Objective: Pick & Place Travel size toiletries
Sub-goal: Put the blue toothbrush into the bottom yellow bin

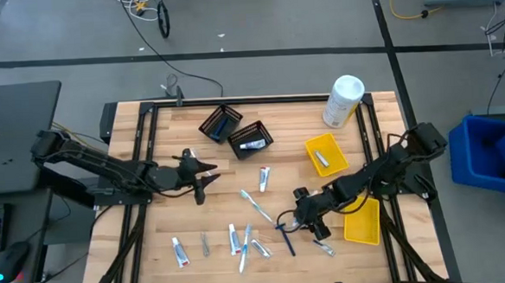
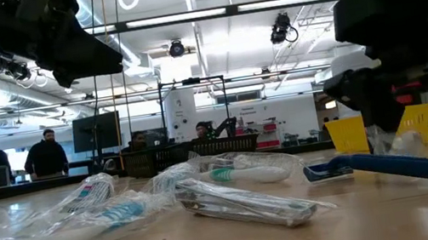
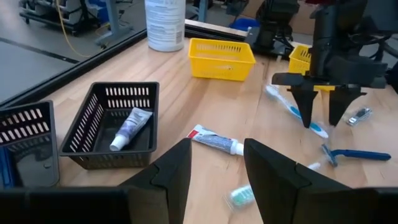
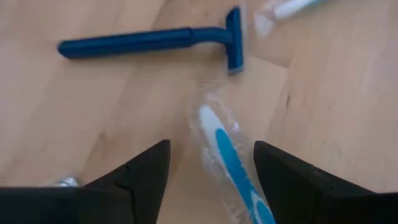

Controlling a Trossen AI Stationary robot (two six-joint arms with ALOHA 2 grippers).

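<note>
The right gripper (image 4: 211, 171) is standing with its two dark fingers (image 4: 144, 174) spread wide and holding nothing. A wrapped toothbrush (image 4: 231, 158) is lying directly in the gap between them, in the lower centre of the right wrist frame. Its long axis is running from the frame's centre toward the lower right, roughly along the gap and not across it, so a closing motion would probably pinch it across its thin width. The brush has a white head and a bright blue handle stripe inside clear, crinkled film that looks slippery.

Just beyond it, across the upper part of the same frame, a dark blue razor (image 4: 152, 42) is lying crosswise, its T-shaped head pointing toward the toothbrush. It looks like rigid matte plastic.

In the high view, the right gripper (image 1: 298, 213) is working at the lower centre-right of the wooden table (image 1: 154, 251), clearly the nearer arm. The left gripper (image 1: 204, 177) is waiting at centre-left, jaws also apart and empty.

Farther out, white toothpaste tubes (image 1: 264, 178) are lying scattered. One tube (image 3: 129, 127) is resting in a black mesh basket (image 3: 115, 93). Two yellow bins (image 1: 327, 154) and a white canister (image 1: 343, 100) are occupying the right side.
</note>
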